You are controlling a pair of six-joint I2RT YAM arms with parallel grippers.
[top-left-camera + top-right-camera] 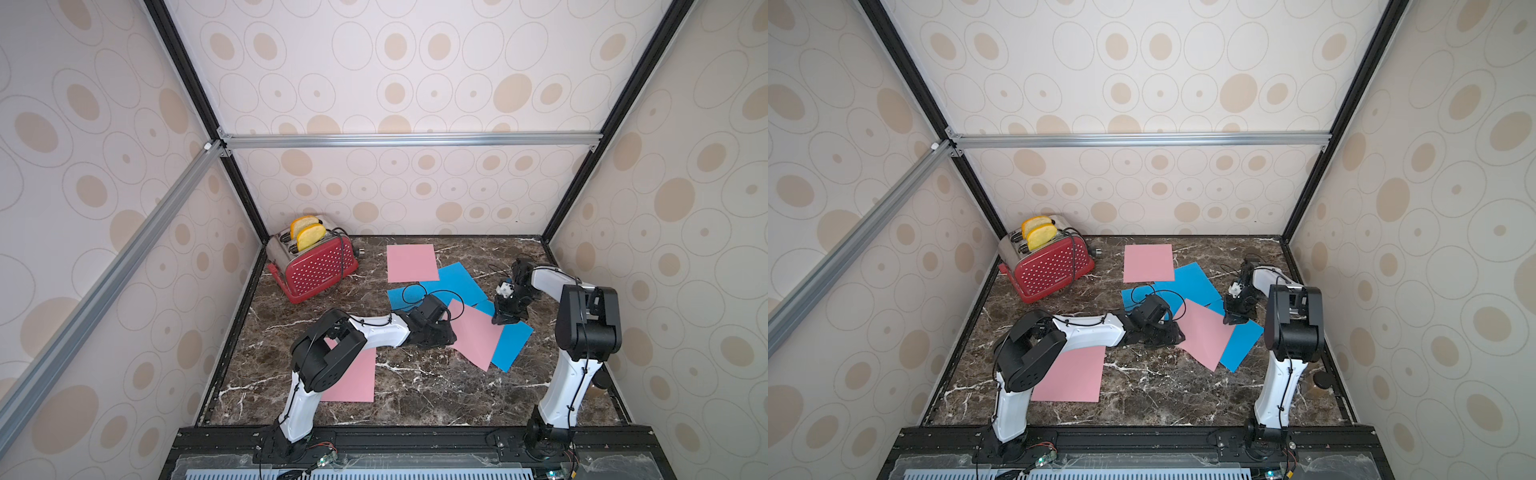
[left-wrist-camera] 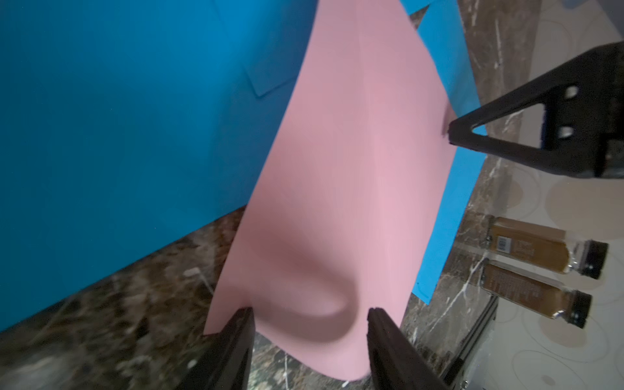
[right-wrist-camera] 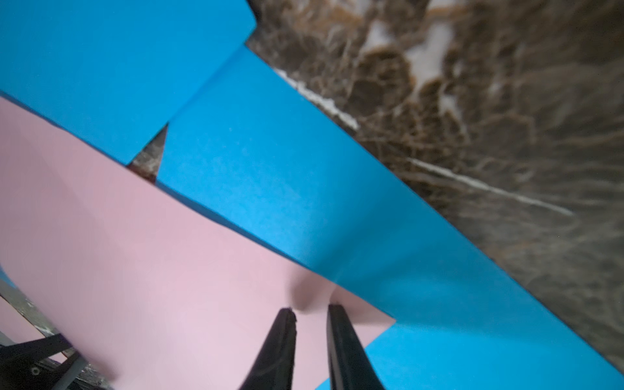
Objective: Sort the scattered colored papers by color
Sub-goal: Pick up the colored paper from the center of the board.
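Several colored papers lie on the marble table [image 1: 415, 395]. One pink paper [image 1: 411, 262] lies at the back, another [image 1: 353, 384] at the front left under my left arm. A third pink paper [image 1: 478, 336] in the middle overlaps two blue papers [image 1: 455, 282] [image 1: 513, 343]. My left gripper [image 2: 310, 309] stands open with both tips pressed on this middle pink paper's [image 2: 351, 162] left corner, which buckles up between them. My right gripper [image 3: 312, 308] presses on its right corner [image 3: 152, 270], jaws a narrow gap apart and gripping nothing.
A red toaster [image 1: 318, 268] with two bread slices stands at the back left, its cord trailing. Two spice bottles [image 2: 543, 250] [image 2: 533, 293] lie by the right wall behind my right arm. Wallpapered walls close three sides.
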